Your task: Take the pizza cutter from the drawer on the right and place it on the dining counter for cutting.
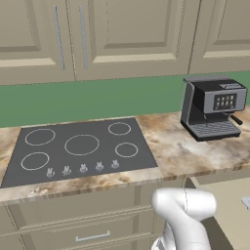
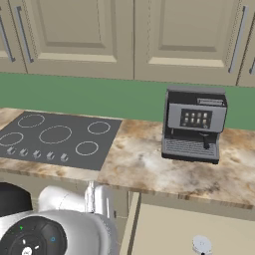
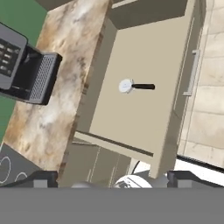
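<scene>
The drawer (image 3: 131,109) stands pulled out under the marbled counter, its flat pale-tan inside in plain sight. The pizza cutter (image 3: 131,86) lies alone on the drawer floor, with its round silver wheel toward the counter and its black handle toward the drawer front. My gripper (image 3: 111,179) hangs high above the drawer, well apart from the cutter. It is open, with its fingertips (image 3: 40,179) spread wide and nothing between them. The drawer (image 1: 229,210) and the cutter's wheel (image 1: 246,201) also show at the lower right of the left base view, and again in the right base view as drawer (image 2: 164,229) and wheel (image 2: 201,244). The dining counter is out of view.
A grey coffee machine (image 2: 194,124) stands on the marbled counter (image 2: 144,164) just behind the drawer. A black cooktop (image 1: 80,149) lies to its left. Beige wall cabinets (image 1: 127,34) hang above. The drawer's metal handle (image 3: 191,72) faces the tiled floor (image 3: 210,87).
</scene>
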You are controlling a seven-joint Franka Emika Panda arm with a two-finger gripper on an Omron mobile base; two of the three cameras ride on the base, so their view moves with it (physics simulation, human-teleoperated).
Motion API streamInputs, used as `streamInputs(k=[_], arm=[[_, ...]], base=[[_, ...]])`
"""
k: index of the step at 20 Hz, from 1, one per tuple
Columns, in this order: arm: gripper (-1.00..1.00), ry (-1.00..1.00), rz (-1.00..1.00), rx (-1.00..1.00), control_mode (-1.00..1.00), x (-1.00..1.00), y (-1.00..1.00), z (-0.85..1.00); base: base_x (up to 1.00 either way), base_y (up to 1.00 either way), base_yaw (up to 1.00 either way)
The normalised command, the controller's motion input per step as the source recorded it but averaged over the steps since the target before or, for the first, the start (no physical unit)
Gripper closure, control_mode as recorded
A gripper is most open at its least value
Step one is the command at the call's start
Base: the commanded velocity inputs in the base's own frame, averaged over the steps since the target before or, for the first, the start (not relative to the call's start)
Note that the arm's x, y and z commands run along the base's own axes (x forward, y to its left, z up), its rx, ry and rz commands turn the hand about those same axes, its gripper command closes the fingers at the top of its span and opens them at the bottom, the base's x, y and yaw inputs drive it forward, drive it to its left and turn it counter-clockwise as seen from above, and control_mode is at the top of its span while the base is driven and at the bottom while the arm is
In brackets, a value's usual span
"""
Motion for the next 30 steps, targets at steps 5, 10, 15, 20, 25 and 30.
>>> streamInputs(k=[5,10,15,20,25,30], arm=[[-1.0,0.0,0.29,0.0,-1.0,0.11,-0.37,0.0],[-1.0,0.04,0.25,-0.14,-1.0,0.04,-0.1,0.0],[-1.0,0.15,0.19,-0.33,-1.0,0.01,0.0,0.0],[-1.0,0.21,0.22,-0.28,-1.0,0.0,-0.1,0.0],[-1.0,0.16,0.38,-0.13,-1.0,0.15,-0.37,0.0],[-1.0,0.12,0.44,-0.13,-1.0,0.34,-0.4,-0.22]], base=[[0.0,0.0,0.0],[0.0,0.0,0.0],[0.0,0.0,0.0],[0.0,0.0,0.0],[0.0,0.0,0.0],[0.0,0.0,0.0]])
